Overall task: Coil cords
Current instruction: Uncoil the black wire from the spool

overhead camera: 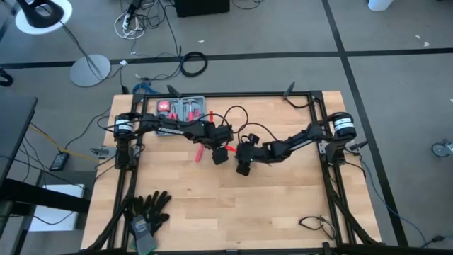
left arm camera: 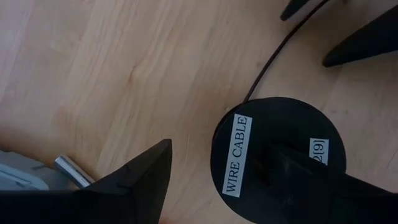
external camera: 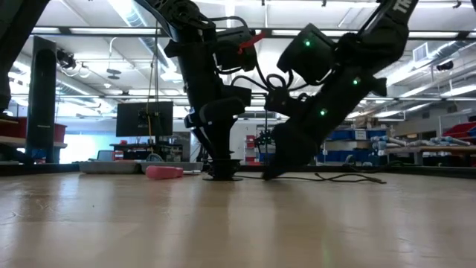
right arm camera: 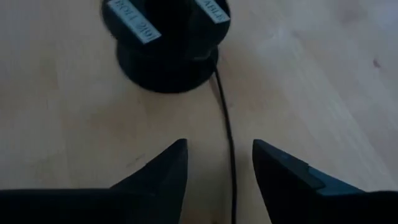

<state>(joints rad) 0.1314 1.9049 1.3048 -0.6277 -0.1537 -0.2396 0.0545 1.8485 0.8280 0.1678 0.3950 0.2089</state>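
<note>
A flat round black spool [left arm camera: 277,155] with a white label reading WIRE CABLE lies on the wooden table near its middle. The thin black wire [right arm camera: 230,155] runs out from the spool's rim across the table. My left gripper [left arm camera: 221,149] points steeply down over the spool and is open. One of its fingers is over the spool, the other over bare wood beside it. My right gripper [right arm camera: 219,144] slants down just right of the spool, open. Its two fingers stand on either side of the wire and I see no touch. My left gripper comes from above with one finger [left arm camera: 292,177] set on the middle of the spool's top face [left arm camera: 267,146]. Whether that finger enters a hole there, I cannot tell. The other finger [left arm camera: 146,177] stands outside the rim. The spool lies flat on the table.
A grey tray [overhead camera: 180,108] with red-handled tools stands at the far left. A pink tool [external camera: 163,172] lies left of the spool. Black gloves [overhead camera: 148,209] lie at the near left corner. A small loose cord [overhead camera: 315,225] is at the near right. Black frame rails edge the table.
</note>
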